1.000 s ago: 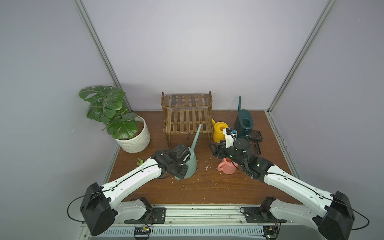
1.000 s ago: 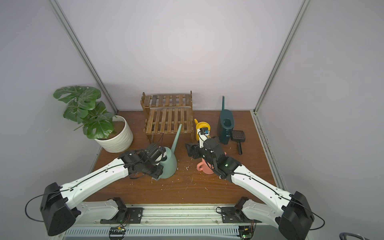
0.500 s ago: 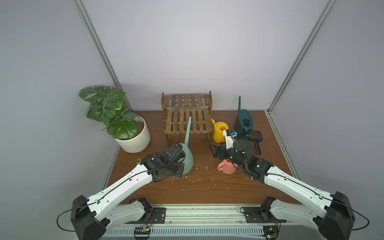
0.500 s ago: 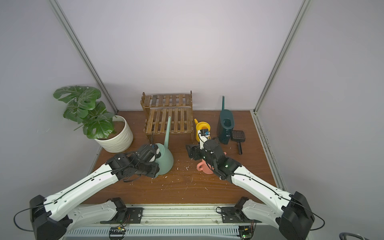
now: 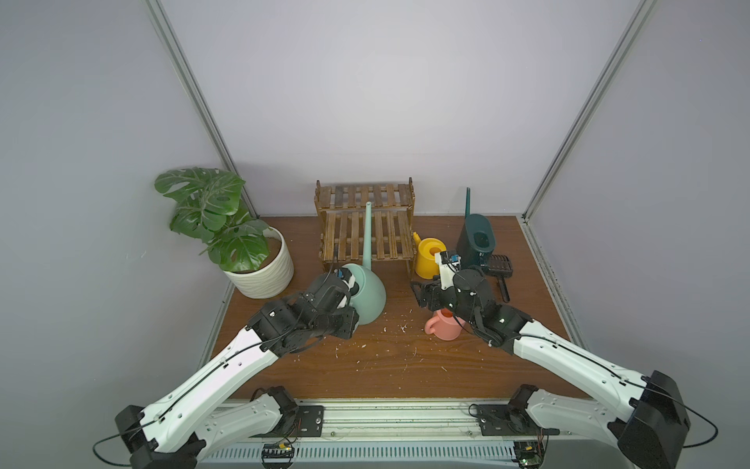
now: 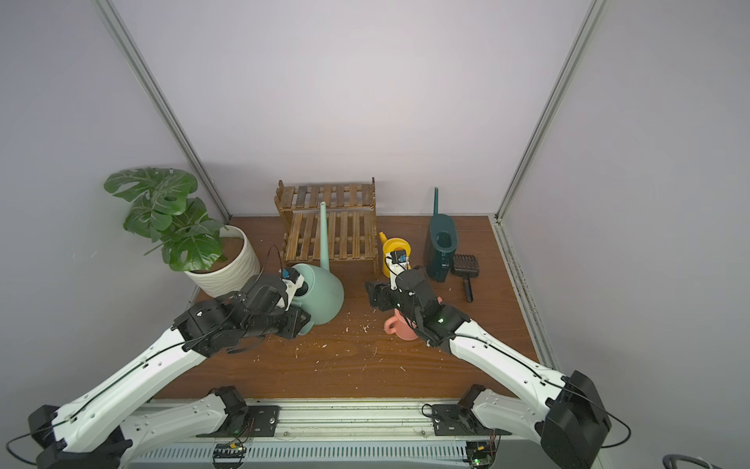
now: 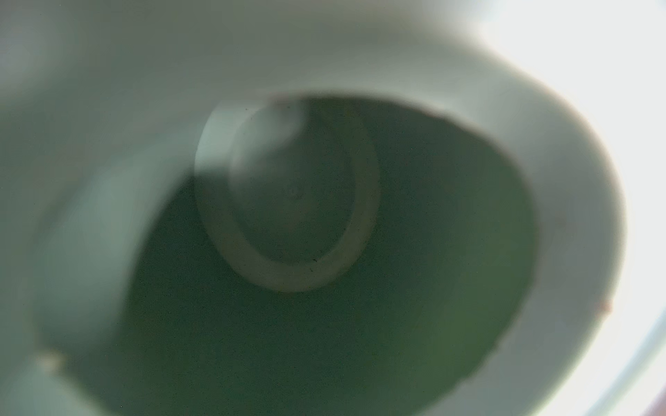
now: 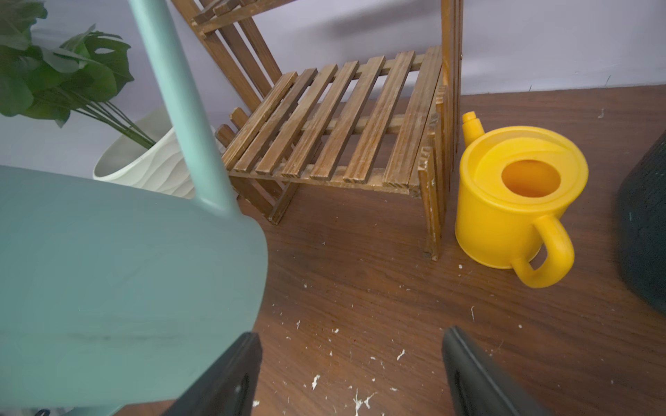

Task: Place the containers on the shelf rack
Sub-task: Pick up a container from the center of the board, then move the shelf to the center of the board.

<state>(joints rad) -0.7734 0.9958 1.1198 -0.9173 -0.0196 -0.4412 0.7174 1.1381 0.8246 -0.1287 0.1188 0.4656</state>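
Here, the left gripper [image 5: 350,289] clamps the top of the large mint-green conical plastic watering can [image 5: 371,298], tilted before the dark brown slatted wooden shelf rack [image 5: 389,239] at its twelve o'clock. Its long spout could snag the upper tier. The right gripper [image 8: 351,345] gapes wide, empty.

The brown wooden table [image 5: 365,373] carries the shelf rack [image 5: 357,239] at the back and the white plant pot [image 5: 264,276] to its left. The yellow can [image 5: 428,260] stands just beside the rack's right leg, then come the dark-teal can [image 5: 473,243] and a black scoop [image 5: 501,270]. The pink can [image 5: 444,327] stands nearer the front, among scattered white crumbs [image 5: 401,327].
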